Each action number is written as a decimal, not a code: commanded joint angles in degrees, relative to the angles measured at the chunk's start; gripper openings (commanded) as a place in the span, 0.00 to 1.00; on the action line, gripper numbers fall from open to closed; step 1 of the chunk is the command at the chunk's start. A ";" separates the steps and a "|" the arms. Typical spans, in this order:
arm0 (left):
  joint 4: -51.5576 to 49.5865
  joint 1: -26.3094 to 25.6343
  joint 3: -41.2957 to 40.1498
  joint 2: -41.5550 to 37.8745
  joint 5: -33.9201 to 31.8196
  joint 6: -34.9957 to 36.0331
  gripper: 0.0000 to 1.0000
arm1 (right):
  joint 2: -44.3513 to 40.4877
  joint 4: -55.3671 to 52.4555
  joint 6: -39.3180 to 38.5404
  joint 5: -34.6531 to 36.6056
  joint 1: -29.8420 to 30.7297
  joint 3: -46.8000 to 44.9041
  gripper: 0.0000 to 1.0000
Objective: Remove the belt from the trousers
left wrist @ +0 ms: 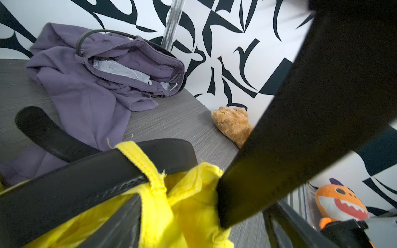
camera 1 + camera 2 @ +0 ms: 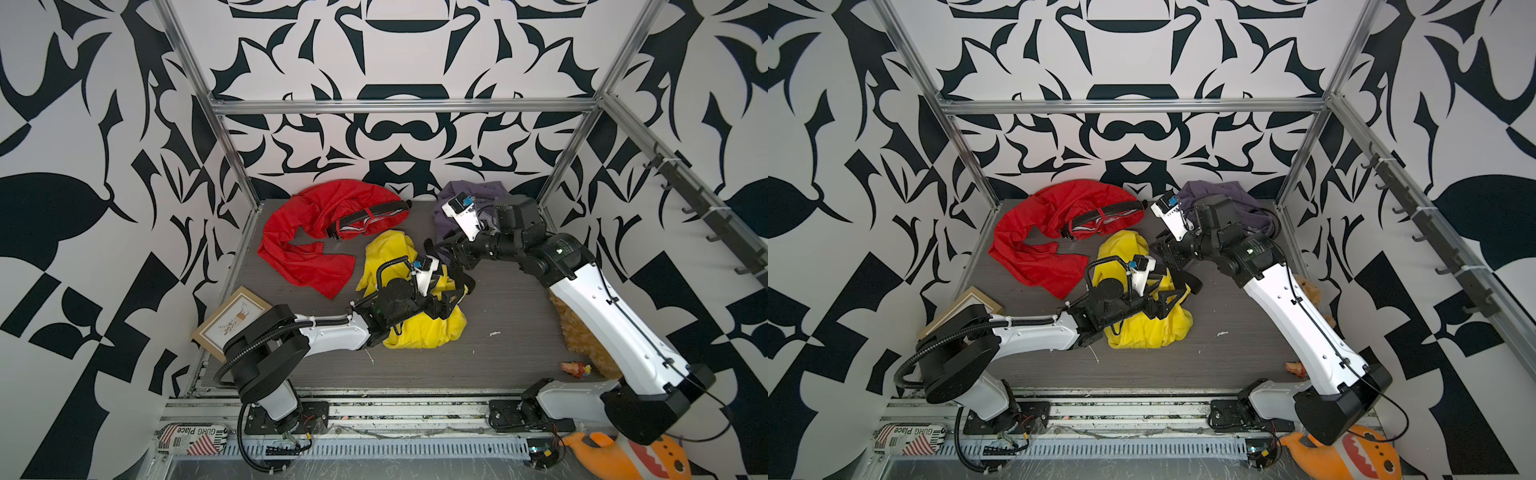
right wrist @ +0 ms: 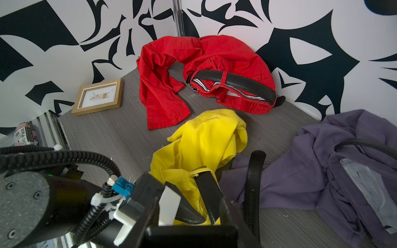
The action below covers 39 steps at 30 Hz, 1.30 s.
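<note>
Left fingers point(image 2: 441, 308) hang spread over the crumpled yellow trousers point(image 2: 419, 330) mid-table point(image 2: 498, 357), the waistband between them. The black belt point(image 1: 86, 178) is threaded through a yellow belt loop point(image 1: 150, 171) just beside them, then doubles back. Its long axis runs toward twelve o'clock, where the right fingers point(image 2: 448, 250) sit nearer the free tail; they pinch the strap. The likely next move is a pull along that line. There are no bins. Red trousers point(image 2: 291, 224) at ten o'clock and purple trousers point(image 2: 486, 191) at one o'clock carry belts of their own.
</note>
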 commanded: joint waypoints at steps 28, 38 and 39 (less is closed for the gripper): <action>-18.98 -3.72 5.67 -11.04 -3.00 5.67 0.93 | -0.89 0.82 0.97 3.41 0.68 3.59 0.00; 0.77 -3.64 6.83 -0.54 -8.83 7.19 0.63 | -1.77 1.94 2.98 2.18 0.87 1.74 0.00; 1.60 -3.55 7.11 0.17 -9.24 7.35 0.58 | -1.82 2.29 3.13 2.08 0.87 1.46 0.00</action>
